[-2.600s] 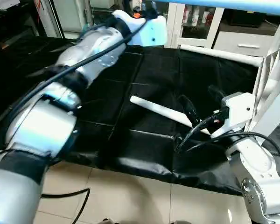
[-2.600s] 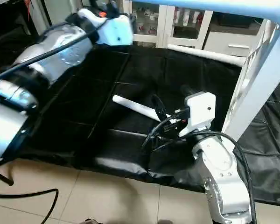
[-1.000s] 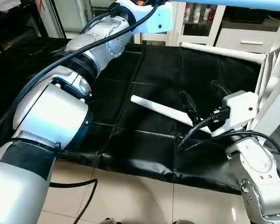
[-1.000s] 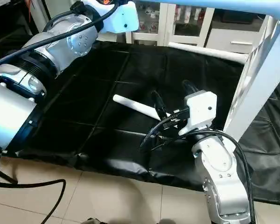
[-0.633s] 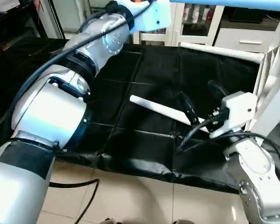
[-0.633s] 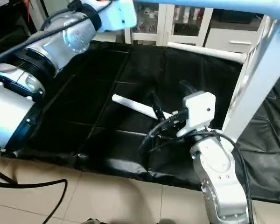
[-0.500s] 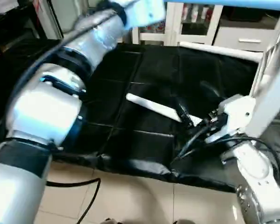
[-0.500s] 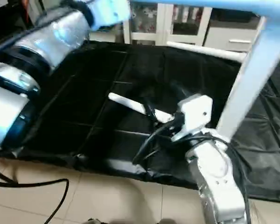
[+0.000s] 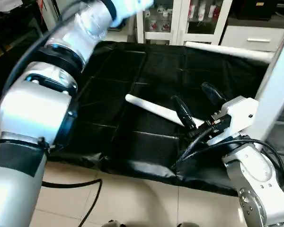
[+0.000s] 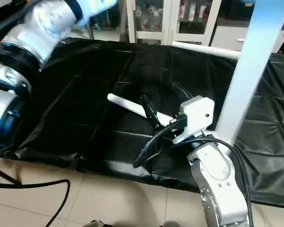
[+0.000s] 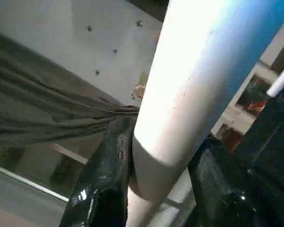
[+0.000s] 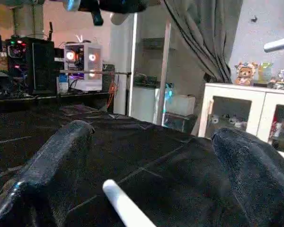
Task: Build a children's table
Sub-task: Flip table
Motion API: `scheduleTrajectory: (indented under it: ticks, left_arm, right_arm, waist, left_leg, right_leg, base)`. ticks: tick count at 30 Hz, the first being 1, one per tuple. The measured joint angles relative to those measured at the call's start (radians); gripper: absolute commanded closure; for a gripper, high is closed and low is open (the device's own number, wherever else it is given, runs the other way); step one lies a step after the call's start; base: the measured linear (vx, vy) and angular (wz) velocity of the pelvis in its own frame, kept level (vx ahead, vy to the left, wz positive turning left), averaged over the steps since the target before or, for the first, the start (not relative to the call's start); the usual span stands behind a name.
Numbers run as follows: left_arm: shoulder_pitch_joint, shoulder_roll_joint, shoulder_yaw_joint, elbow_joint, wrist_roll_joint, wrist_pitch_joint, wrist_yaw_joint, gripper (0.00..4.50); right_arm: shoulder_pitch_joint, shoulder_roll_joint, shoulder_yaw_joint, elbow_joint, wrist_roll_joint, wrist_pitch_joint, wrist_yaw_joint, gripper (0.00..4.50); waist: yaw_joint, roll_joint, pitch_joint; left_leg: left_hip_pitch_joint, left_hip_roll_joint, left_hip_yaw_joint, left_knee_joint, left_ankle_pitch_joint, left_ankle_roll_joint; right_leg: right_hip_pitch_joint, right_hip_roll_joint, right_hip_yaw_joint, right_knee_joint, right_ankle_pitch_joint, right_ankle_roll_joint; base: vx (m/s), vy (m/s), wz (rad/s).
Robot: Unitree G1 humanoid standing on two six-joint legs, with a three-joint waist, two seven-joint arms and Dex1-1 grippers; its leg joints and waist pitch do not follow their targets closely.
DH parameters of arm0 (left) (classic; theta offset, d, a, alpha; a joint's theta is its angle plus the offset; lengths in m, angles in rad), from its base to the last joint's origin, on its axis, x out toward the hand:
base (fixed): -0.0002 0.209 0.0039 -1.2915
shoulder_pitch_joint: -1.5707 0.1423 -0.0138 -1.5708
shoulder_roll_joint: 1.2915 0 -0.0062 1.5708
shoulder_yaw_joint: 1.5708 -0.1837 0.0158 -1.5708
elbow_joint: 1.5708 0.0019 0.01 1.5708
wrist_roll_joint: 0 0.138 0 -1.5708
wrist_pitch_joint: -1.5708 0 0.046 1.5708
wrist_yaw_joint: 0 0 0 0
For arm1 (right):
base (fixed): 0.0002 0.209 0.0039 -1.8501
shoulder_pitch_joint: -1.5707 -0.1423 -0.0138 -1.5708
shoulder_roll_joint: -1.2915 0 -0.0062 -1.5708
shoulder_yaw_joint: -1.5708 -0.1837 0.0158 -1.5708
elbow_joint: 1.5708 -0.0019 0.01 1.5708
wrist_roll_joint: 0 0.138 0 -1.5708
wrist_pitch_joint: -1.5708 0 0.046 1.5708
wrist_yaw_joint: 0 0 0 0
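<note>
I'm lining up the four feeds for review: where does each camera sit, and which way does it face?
Left eye, right eye: on the head, looking down at the black-covered work surface, loose leg and open right gripper, over both silver forearms.
Left wrist: along the left gripper, shut on a raised leg.
Right wrist: between its fingers toward the cabinet.
Shared: the loose leg, also in the right wrist view.

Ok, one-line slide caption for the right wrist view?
Right gripper open, its black fingers straddling the loose white table leg lying on the black-covered work surface.
</note>
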Motion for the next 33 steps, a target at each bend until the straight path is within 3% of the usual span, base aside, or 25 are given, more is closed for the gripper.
scheduleTrajectory:
  ticks: [5, 9, 14, 26, 33]
  left_arm:
    - [0.0, -0.014, 0.099, -0.005, -0.113, 0.052, -0.051, 2.96]
    - [0.0, -0.013, 0.15, -0.004, -0.181, 0.076, -0.067, 2.96]
    - [0.013, -0.006, 0.168, -0.022, -0.197, 0.099, -0.088, 2.96]
    - [0.25, -0.004, 0.239, -0.223, -0.28, 0.195, -0.096, 2.96]
    - [0.407, -0.015, 0.291, -0.432, -0.344, 0.337, -0.06, 2.96]
  right_arm:
    - [0.004, 0.0, 0.0, 0.0, 0.0, 0.0, 0.0, 0.0]
    - [0.005, 0.0, -0.001, 0.0, 0.0, 0.0, 0.0, 0.0]
    - [0.006, -0.001, -0.002, -0.001, 0.0, 0.0, 0.0, 0.0]
    - [0.01, -0.005, -0.003, -0.007, 0.004, 0.0, 0.005, 0.0]
    - [0.01, -0.01, -0.002, -0.009, 0.011, 0.0, 0.021, 0.0]
  waist:
    - [0.018, 0.005, 0.001]
    - [0.017, 0.004, 0.002]
    - [0.017, 0.004, 0.002]
    - [0.017, 0.0, 0.004]
    - [0.017, -0.014, 0.012]
  left_leg:
    - [0.0, 0.002, 0.004, 0.0, 0.002, 0.003]
    - [0.0, 0.002, 0.007, 0.0, 0.002, 0.004]
    - [-0.002, 0.002, 0.008, 0.0, 0.005, 0.008]
    - [-0.003, 0.002, 0.014, 0.0, 0.008, 0.013]
    - [-0.011, 0.003, 0.015, 0.003, 0.01, 0.016]
  right_leg:
    - [0.0, -0.001, 0.0, 0.001, 0.0, 0.0]
    - [-0.001, -0.002, 0.0, 0.001, 0.0, 0.0]
    - [-0.003, -0.002, 0.0, 0.001, 0.0, 0.0]
    - [-0.006, -0.004, 0.0, 0.005, 0.0, -0.001]
    - [-0.013, -0.005, -0.001, 0.008, 0.001, -0.001]
  base:
    - [0.0, 0.0, 0.0]
    - [0.0, 0.0, 0.0]
    - [0.0, 0.0, 0.0]
    - [0.0, 0.0, 0.0]
    - [0.0, 0.0, 0.0]
